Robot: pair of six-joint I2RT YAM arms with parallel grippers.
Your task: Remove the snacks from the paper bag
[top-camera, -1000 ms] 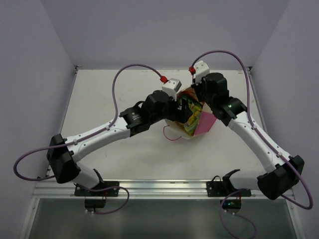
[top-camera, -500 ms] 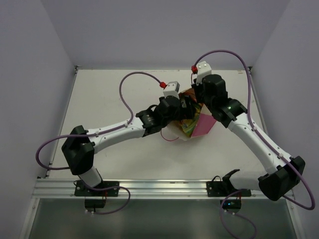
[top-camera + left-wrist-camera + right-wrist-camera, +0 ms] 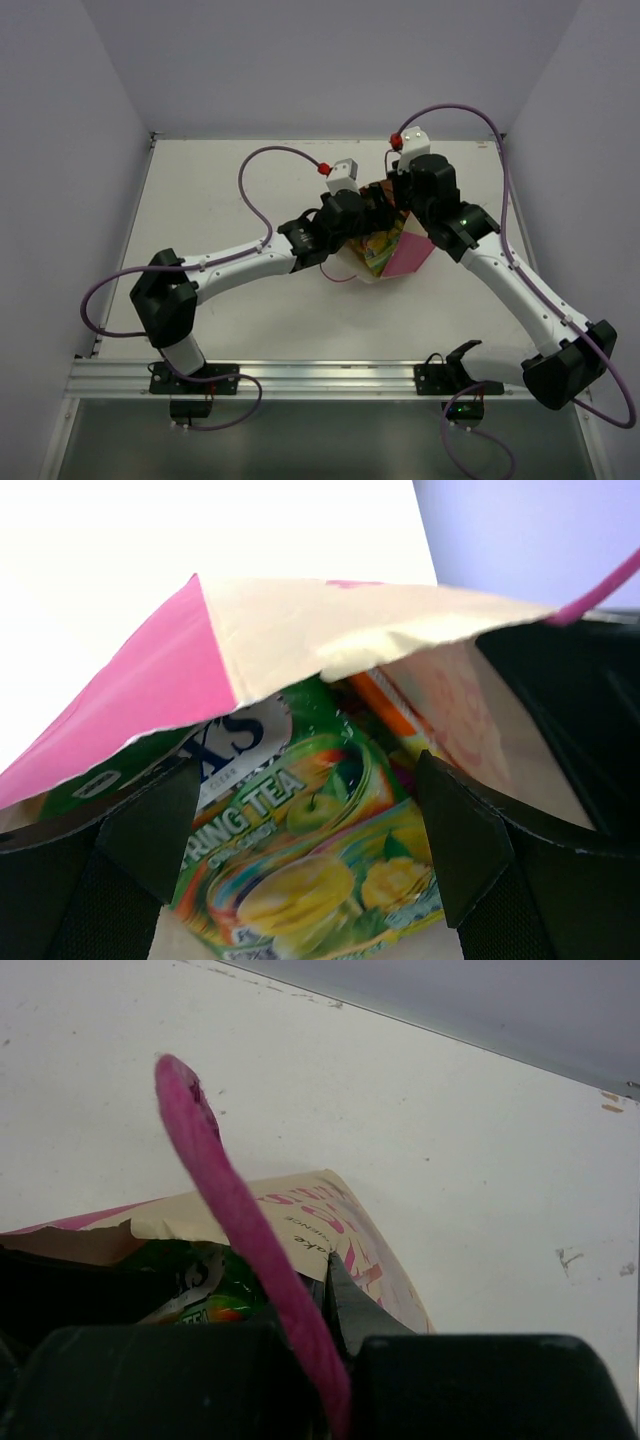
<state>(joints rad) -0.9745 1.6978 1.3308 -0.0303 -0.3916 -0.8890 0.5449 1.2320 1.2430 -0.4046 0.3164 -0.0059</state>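
Pink-sided and cream-faced, the bag sits near the middle of the table, between the two arms. It is tipped so that its mouth faces the left arm. From above, one pink side panel faces the camera and bright packets show in the opening. A loose loop of thin pink cord lies on the table at the bag's near left corner.

The left gripper is at the mouth of the bag. Its wrist view shows its fingers spread wide, one on each side of a green packet printed with fruit and the word TEA. This packet lies just inside the bag, under the cream upper face, with the pink side panel to the left. Nothing is clamped between the fingers, and whether either one touches the packet cannot be told. Beside the green packet, the edge of an orange packet shows deeper in, against the cream inner wall.

The right gripper is at the far rim of the bag. In its wrist view the pink handle arcs up in front of the camera. It then runs down into the narrow gap between the two dark fingers, which stand close together on it, so this gripper is closed on the handle. Beyond the fingers lie the bag's printed rim and a bit of the green packet inside.
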